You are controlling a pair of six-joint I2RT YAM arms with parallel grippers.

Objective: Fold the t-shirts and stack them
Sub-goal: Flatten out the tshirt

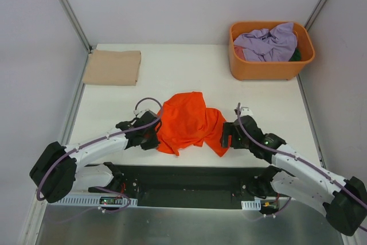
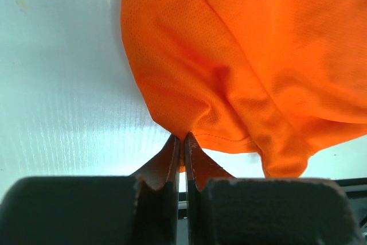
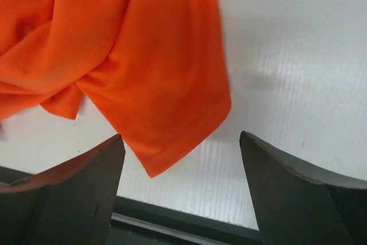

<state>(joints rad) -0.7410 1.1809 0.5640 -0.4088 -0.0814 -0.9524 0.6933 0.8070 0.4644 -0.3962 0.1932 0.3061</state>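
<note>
So far only the beige shirt (image 1: 112,67) lies folded; the orange shirt (image 1: 186,121) sits crumpled at the bench's (image 1: 189,73) front, left hand (image 2: 182,142) clamped on its edge, right hand (image 3: 180,137) apart, lavender shirt (image 1: 269,43) in the basket (image 1: 269,72).

Green shirt (image 1: 295,55) mostly buried under lavender shirt (image 1: 268,42).

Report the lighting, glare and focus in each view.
Top external: even, soft light, sharp throughout, the orange t-shirt saturated. Left wrist: bright glare on the white table; the shut left pincer is dark and blurred, the cloth weave crisp. Right wrist: mild sheen on the table, the open right pincer soft-edged.
</note>
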